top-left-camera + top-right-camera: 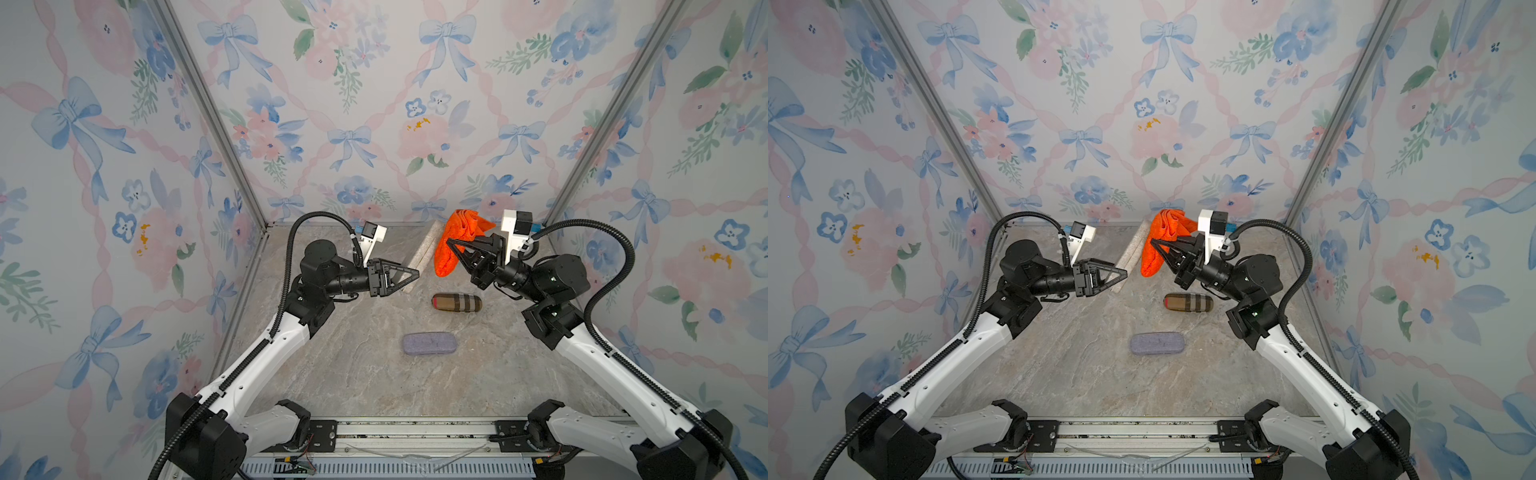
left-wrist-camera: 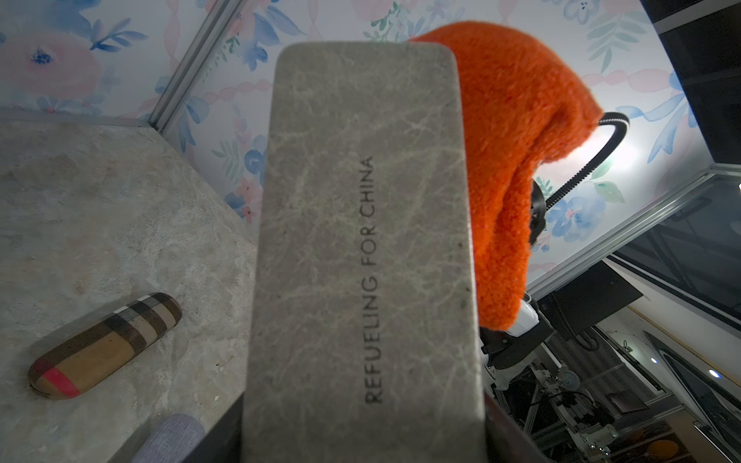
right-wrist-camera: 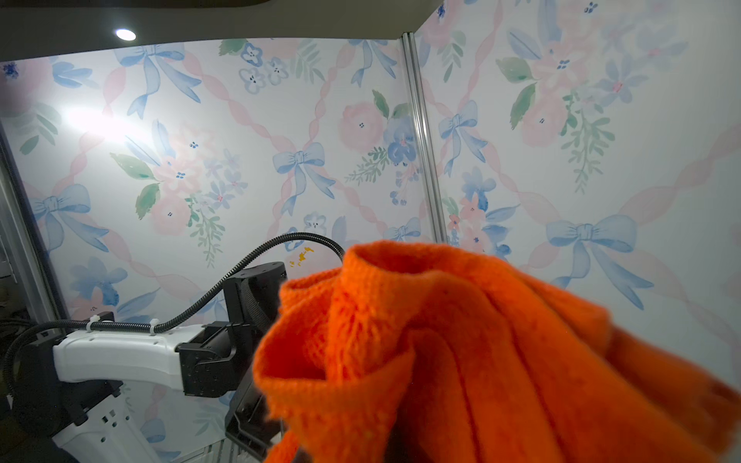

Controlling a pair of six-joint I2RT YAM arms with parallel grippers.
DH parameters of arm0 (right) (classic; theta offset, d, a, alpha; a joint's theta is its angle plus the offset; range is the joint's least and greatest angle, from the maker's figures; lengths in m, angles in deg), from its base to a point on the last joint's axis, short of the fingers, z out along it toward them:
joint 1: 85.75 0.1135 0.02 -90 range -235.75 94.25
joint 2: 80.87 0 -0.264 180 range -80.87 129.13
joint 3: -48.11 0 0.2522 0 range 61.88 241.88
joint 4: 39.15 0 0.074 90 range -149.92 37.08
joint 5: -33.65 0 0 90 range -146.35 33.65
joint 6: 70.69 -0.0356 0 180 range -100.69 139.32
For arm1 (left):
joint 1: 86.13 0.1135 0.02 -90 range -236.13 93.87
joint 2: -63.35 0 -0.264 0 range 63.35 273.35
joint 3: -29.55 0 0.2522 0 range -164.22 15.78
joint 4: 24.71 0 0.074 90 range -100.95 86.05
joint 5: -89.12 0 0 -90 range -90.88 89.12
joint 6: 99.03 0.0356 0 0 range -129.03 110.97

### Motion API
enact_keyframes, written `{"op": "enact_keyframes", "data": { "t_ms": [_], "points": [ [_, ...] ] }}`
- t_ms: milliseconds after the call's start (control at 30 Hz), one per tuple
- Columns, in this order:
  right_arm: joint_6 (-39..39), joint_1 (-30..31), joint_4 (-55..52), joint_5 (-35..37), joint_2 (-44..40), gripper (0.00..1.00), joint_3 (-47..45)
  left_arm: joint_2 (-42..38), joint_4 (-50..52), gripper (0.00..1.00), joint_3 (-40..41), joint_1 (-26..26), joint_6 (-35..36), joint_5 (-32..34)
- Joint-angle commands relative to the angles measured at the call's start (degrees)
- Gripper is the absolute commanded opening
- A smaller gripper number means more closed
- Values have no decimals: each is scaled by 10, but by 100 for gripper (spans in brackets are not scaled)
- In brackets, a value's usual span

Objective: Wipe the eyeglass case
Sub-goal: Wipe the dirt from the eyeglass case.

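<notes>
Currently held case: a gray case [image 1: 428, 245] [image 1: 1133, 249], long and flat with rounded corners, is up off the table [image 1: 353, 374], slanting with its far end toward the back wall.
Lettering: the left wrist view shows the gray case [image 2: 361, 240] filling the middle of the picture, scuffed, with "REFUELING FOR CHINA" printed along its length.
Left claw: the left gripper [image 1: 409, 276] [image 1: 1119, 276] pinches the near end of the gray case between its fingers.
Right claw: the right gripper [image 1: 449, 241] [image 1: 1152, 241] is pressed together on an orange cloth [image 1: 457, 224] [image 1: 1163, 226], raised above the table near the back wall.
Cloth: it bunches above the right gripper's fingers and hangs down below them; the right wrist view is half filled by its folds [image 3: 441, 360].
Cloth and case: in both top views the cloth hangs just beside the far half of the gray case; from the left wrist the cloth [image 2: 521, 160] runs along one long edge of it. Whether they touch cannot be told.
On the table: a striped case [image 1: 457, 302] [image 1: 1188, 302] [image 2: 104, 346], brown and tan with a red band, lies below the right gripper.
Nearer the front: a purple case [image 1: 430, 344] [image 1: 1157, 343] lies flat, apart from the striped one; only its end [image 2: 168, 441] shows at the edge of the left wrist view.
</notes>
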Motion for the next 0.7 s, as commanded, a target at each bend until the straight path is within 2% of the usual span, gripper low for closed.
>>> {"op": "enact_keyframes", "data": {
  "t_ms": [0,100,200,500,600,667],
  "points": [
    [-18,12,51,-4,11,0,-35,-13,-14,24,-9,-6,-2,-32],
    [-41,32,92,1,20,0,-79,-8,-19,24,-19,-5,-7,-40],
    [-44,50,109,-2,39,0,-90,-8,-66,24,-14,0,-41,-45],
    [-37,-56,94,-48,90,0,23,-28,-75,25,1,1,-65,-57],
    [-70,-51,130,-58,101,0,13,-34,-74,25,0,2,-65,-52],
    [-81,-28,150,-55,96,0,-14,-33,-75,25,-2,3,-64,-47]
  ]
}}
